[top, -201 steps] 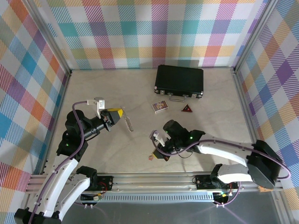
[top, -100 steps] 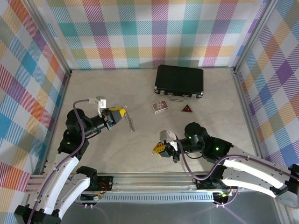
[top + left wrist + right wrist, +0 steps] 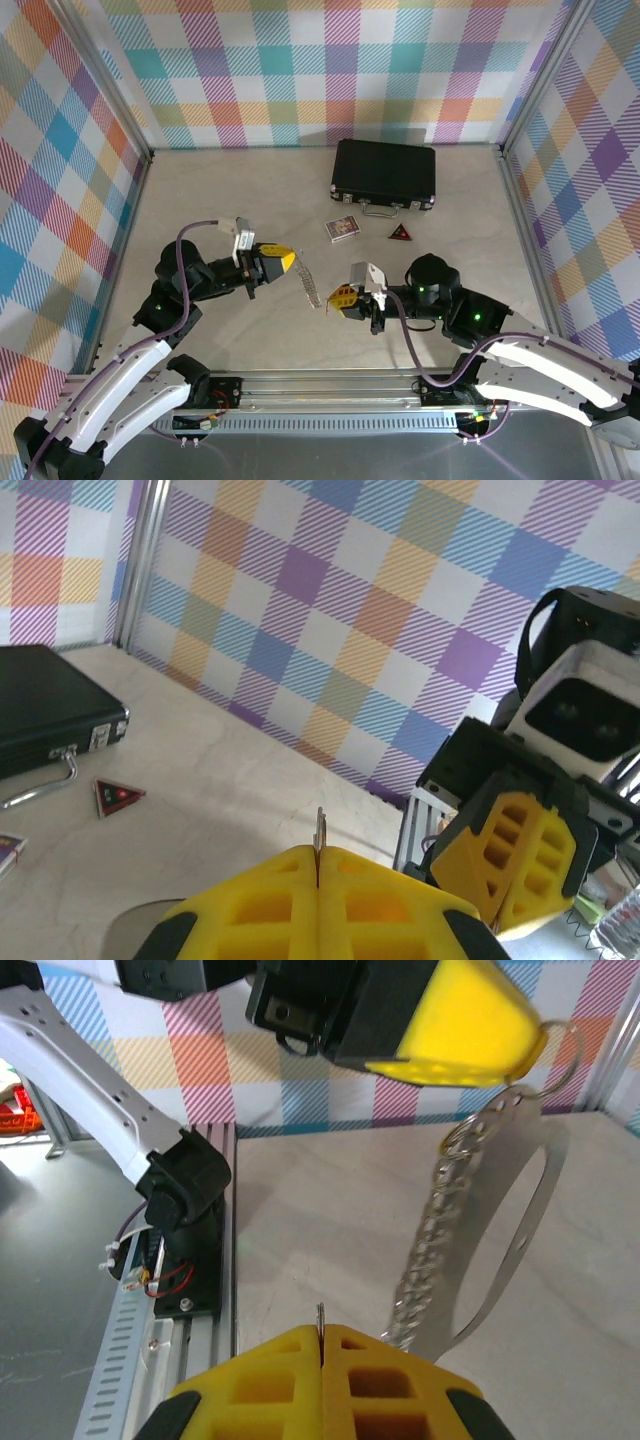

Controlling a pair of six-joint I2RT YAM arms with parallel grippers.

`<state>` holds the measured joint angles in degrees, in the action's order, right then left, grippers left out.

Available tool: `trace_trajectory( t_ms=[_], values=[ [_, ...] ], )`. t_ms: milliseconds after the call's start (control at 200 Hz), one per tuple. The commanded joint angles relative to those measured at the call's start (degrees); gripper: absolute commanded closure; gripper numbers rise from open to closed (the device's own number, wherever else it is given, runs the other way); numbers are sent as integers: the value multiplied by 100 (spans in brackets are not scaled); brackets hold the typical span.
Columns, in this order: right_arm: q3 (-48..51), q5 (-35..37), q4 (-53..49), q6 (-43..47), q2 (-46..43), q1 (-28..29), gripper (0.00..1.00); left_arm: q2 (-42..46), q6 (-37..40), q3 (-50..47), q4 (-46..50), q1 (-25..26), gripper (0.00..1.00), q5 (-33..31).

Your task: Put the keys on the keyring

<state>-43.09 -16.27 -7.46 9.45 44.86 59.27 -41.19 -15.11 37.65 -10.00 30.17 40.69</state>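
Threading step in hand. Left gripper (image 3: 284,262) clamps the keyring (image 3: 436,1210), which hangs clear of the table (image 3: 230,200), just beside the right gripper (image 3: 344,298). That one pinches a thin metal sliver, probably a key (image 3: 320,1313). Next move, by my reckoning: steer the key's hole onto the ring, finely.

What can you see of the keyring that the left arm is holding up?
The keyring is a thin silver-grey metal loop: one side a bumpy chain, the other a flat band. The shut left tool pinches its top, and it hangs slanted toward the right tool, apparently clear of the table.
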Motion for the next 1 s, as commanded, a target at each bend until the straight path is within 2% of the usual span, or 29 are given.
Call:
trace_trajectory(
  t_ms=[0,105,250,390,675,990],
  values=[
    [-287,-8,-292,-2,-163,-11,100,-4,211,157,-680,100,100,407],
    [-467,89,-477,39,-283,-12,100,134,361,127,-597,234,100,436],
    [-936,287,-991,216,-129,-12,100,447,1378,401,694,743,100,-229],
    [-914,138,-864,447,-106,-12,100,553,1941,531,1213,1239,100,-705],
    [-541,-286,-8,510,-166,-19,100,472,2048,454,1047,1608,100,-662],
    [-298,-412,803,148,193,-15,100,520,2052,362,991,1642,100,-697]
  ],
)
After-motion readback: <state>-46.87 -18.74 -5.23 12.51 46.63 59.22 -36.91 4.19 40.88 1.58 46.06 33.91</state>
